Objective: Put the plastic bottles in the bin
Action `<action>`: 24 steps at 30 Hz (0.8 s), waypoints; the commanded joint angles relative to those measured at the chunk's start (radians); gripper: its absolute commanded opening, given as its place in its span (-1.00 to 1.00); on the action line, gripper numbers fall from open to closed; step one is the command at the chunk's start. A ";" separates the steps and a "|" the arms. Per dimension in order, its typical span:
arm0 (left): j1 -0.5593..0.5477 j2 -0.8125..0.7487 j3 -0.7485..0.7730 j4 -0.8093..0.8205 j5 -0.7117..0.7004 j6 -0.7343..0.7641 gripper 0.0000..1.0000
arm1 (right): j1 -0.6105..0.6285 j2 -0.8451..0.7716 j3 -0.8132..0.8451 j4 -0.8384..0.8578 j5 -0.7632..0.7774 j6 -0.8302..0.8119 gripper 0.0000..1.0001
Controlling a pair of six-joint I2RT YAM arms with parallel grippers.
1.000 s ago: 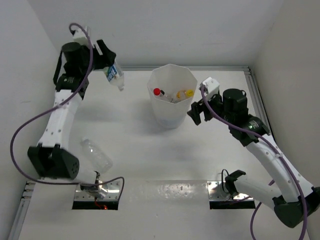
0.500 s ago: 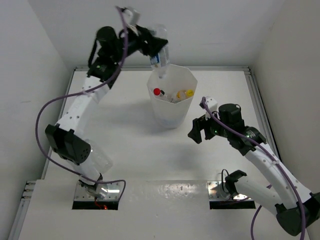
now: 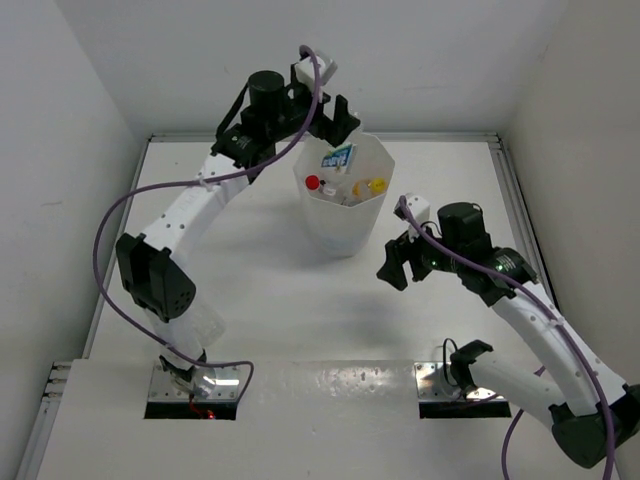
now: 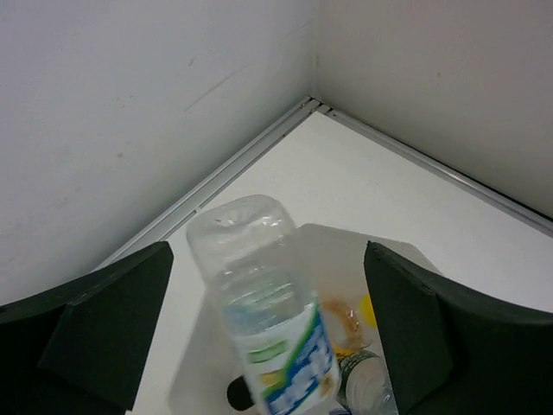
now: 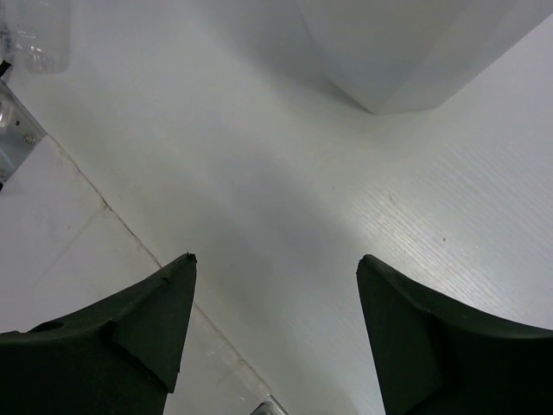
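Observation:
The white faceted bin [image 3: 345, 222] stands at mid-table and holds several bottles, one with a red cap [image 3: 313, 183] and one with a yellow cap [image 3: 377, 185]. My left gripper [image 3: 335, 118] is open above the bin's far rim. A clear bottle with a blue and green label [image 3: 340, 157] is loose between the jaws, cap down, dropping into the bin. The left wrist view shows this bottle [image 4: 268, 320] untouched between the spread fingers [image 4: 104, 320], over the bin [image 4: 194, 363]. My right gripper [image 3: 400, 262] is open and empty, well above the table to the right of the bin [image 5: 406, 52].
A plain clear bottle [image 3: 205, 320] lies on the table at near left, partly hidden by the left arm; it also shows in the right wrist view [image 5: 34, 35]. Metal mounting plates [image 3: 195, 385] sit at the near edge. Walls close in the table at the back and both sides.
My left arm swung right from the far left corner to above the bin and opened; the labelled bottle has left the jaws and drops in. My right gripper moved down and toward the near edge a little.

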 commanded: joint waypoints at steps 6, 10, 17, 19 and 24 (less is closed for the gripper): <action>0.213 -0.210 0.075 -0.008 0.022 -0.246 1.00 | 0.107 0.153 0.171 0.085 -0.003 -0.088 0.43; 0.328 -0.341 0.096 -0.008 0.057 -0.329 1.00 | 0.229 0.365 0.276 0.229 0.041 -0.002 0.43; 0.374 -0.657 -0.076 -0.104 0.045 -0.260 1.00 | 0.424 0.788 0.519 0.395 0.083 0.228 0.38; 0.374 -0.748 -0.131 -0.138 -0.036 -0.260 1.00 | 0.473 0.919 0.622 0.419 0.092 0.341 0.48; 0.454 -0.857 -0.220 -0.209 -0.102 -0.260 1.00 | 0.602 1.117 0.769 0.448 0.155 0.391 0.73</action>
